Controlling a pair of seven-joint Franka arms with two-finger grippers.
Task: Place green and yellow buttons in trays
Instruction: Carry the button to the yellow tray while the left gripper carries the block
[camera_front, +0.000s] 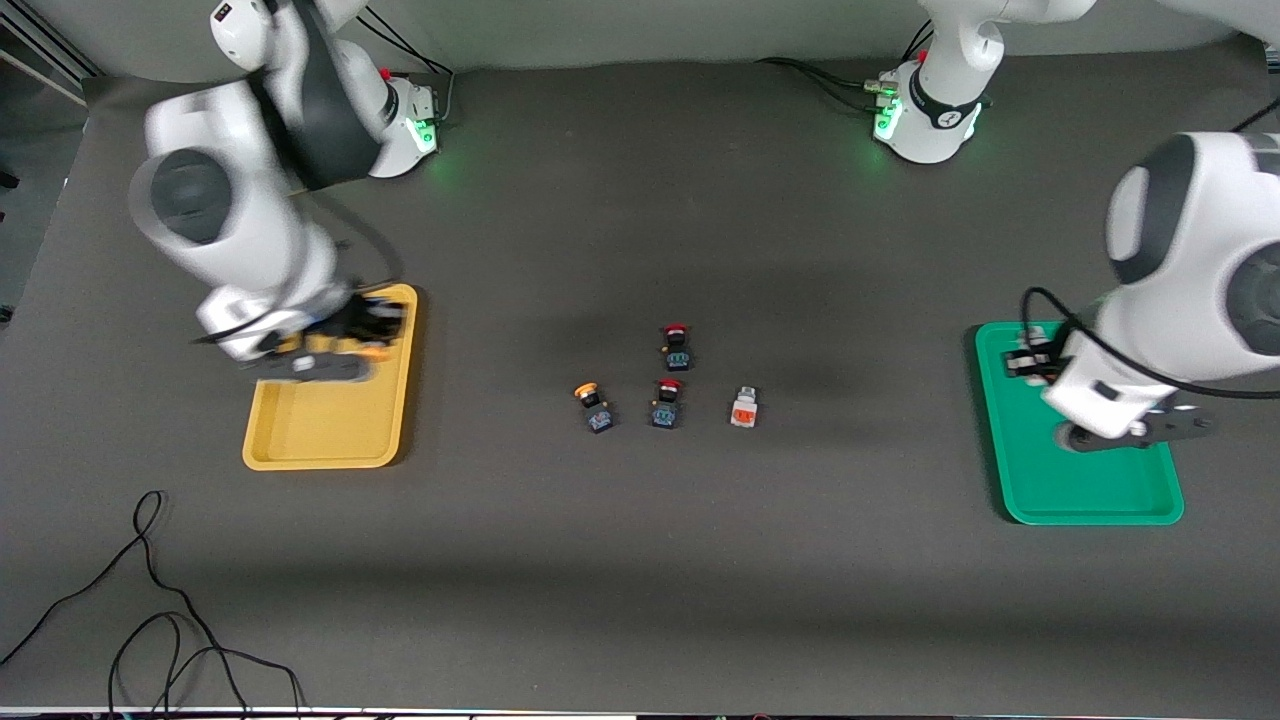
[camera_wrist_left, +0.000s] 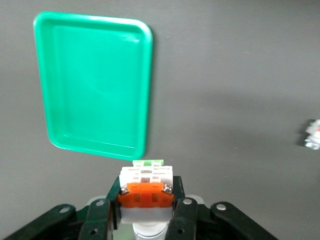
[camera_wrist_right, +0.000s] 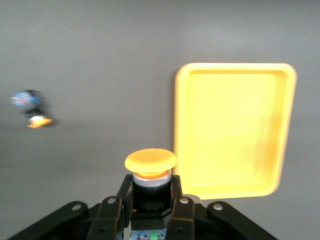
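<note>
Two arms are working at once on your dark worktop, and each tool is carrying one piece toward a tray. At the left of the front picture, your right tool is hanging over the upper part of the yellow tray; the right wrist picture shows its fingers pinched on a black-bodied button with a yellow-orange cap. At the right of the front picture, your left tool is hanging over the upper edge of the green tray; the left wrist picture shows its fingers clamped on a white switch with an orange face.

Both trays are looking bare in the wrist pictures, so nothing appears to be delivered yet.

Four pieces are waiting in the middle of the front picture: a second yellow-orange capped button, a second white switch, and between them two red-capped buttons that, judging by the task, are staying put.

You are roughly at the first drop-off: two pieces are in hand and not yet released, and two more are left to fetch.
</note>
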